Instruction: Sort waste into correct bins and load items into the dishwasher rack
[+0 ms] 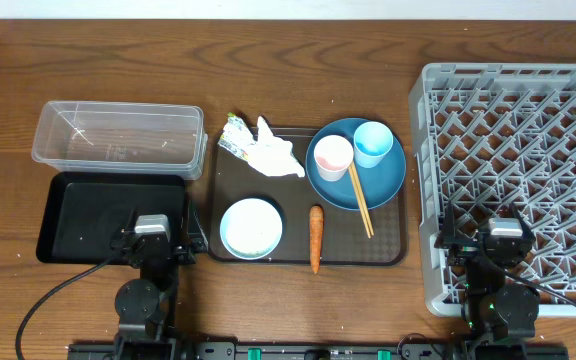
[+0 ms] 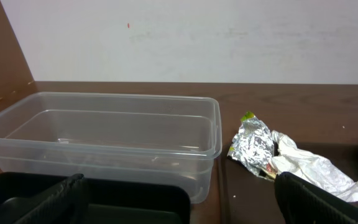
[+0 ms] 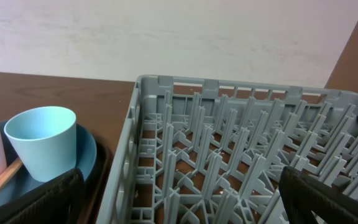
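The crumpled wrapper (image 1: 263,150) lies at the back of the dark-brown serving tray (image 1: 230,180); it also shows in the left wrist view (image 2: 278,155). The carrot (image 1: 316,238) and small bowl (image 1: 251,227) sit at the tray's front. The blue plate (image 1: 393,182) holds the pinkish cup (image 1: 332,157), light-blue cup (image 1: 372,143) and chopsticks (image 1: 360,198). The clear tub (image 1: 118,138) and black tray (image 1: 78,215) are on the left, the grey rack (image 1: 518,170) on the right. My left gripper (image 1: 151,232) is open and empty over the black tray. My right gripper (image 1: 501,240) is open and empty over the rack's front-left corner. No rice shows.
The tub (image 2: 104,137) stands directly ahead of the left gripper (image 2: 179,208), touching the black tray (image 2: 117,202). The rack's upright pegs (image 3: 229,155) fill the space ahead of the right gripper (image 3: 179,208). The light-blue cup (image 3: 42,149) is just left of the rack wall.
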`<state>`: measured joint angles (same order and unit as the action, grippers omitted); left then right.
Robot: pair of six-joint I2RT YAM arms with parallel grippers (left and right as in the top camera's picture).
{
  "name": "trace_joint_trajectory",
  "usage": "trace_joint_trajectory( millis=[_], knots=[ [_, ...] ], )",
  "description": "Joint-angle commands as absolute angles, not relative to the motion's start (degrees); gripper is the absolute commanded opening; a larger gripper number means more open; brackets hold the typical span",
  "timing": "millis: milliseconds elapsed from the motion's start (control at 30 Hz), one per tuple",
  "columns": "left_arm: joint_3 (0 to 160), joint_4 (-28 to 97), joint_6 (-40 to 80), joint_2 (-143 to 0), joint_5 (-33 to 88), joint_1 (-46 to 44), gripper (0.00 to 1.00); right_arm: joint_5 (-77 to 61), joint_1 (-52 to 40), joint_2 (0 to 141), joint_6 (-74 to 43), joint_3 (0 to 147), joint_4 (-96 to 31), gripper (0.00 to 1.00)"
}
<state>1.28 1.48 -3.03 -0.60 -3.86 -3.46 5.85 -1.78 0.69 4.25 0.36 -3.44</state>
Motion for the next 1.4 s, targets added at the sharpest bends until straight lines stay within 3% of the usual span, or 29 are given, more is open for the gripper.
trace_joint_trajectory(
  millis=[0,700,867,1200,1367],
  knots=[
    [0.2,3.8,-3.4,-0.3,-5.2,-3.2,0.98,5.8,-1.5,0.5,4.8,0.3,-3.7,0.99],
    [0.2,3.8,-3.2,-0.3,-5.0,-3.2,0.98,5.8,-1.5,0.5,4.8,0.3,-3.7,0.99],
    [0.2,2.4,-1.4,-0.3,2.7,-3.2,0.98,5.8,-1.5,0.5,4.8,0.3,-3.7,0.99],
    [7.7,-11.7,16.1,-0.3,8.7,-3.2,0.98,5.8,-1.5,0.5,4.8,0.3,-3.7,0.99],
    [17.0,-11.7,16.8,-0.8,12.5,-3.2,0.98,5.8,-1.5,0.5,4.8,0.3,-3.7,0.99]
  ],
)
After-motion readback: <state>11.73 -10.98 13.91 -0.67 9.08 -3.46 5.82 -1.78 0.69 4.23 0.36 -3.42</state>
